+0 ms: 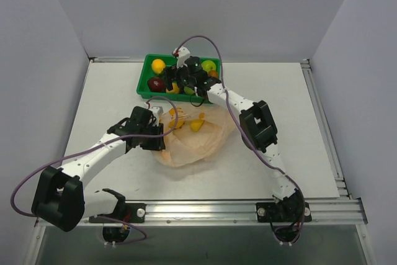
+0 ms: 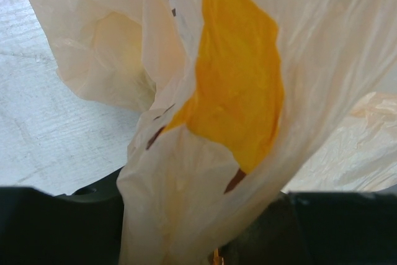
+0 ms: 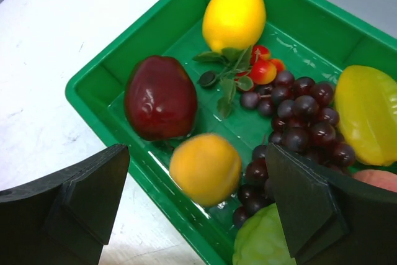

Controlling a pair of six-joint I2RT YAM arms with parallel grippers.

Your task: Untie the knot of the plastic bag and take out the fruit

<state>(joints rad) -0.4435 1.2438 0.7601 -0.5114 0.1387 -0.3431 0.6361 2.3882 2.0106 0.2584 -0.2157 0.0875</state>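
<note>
The pale peach plastic bag [image 1: 189, 144] lies crumpled on the table in front of the green tray [image 1: 147, 61]. My left gripper [image 1: 162, 130] is part open around a fold of the bag [image 2: 186, 203], which fills the left wrist view with a yellow banana print [image 2: 239, 79]. The knot is not visible. My right gripper [image 1: 180, 85] hangs open over the tray [image 3: 93, 85]. A blurred orange fruit [image 3: 205, 169] sits in the tray below its spread jaws, not touched by them. A yellow lemon [image 3: 234, 17], a yellow fruit [image 3: 367, 115] and a green one [image 3: 263, 243] also lie there.
A dark red apple [image 3: 160, 97], a purple grape bunch [image 3: 304, 110] and a small red cherry sprig [image 3: 263, 69] share the tray. The tray stands at the table's far middle. White walls close in the table on three sides.
</note>
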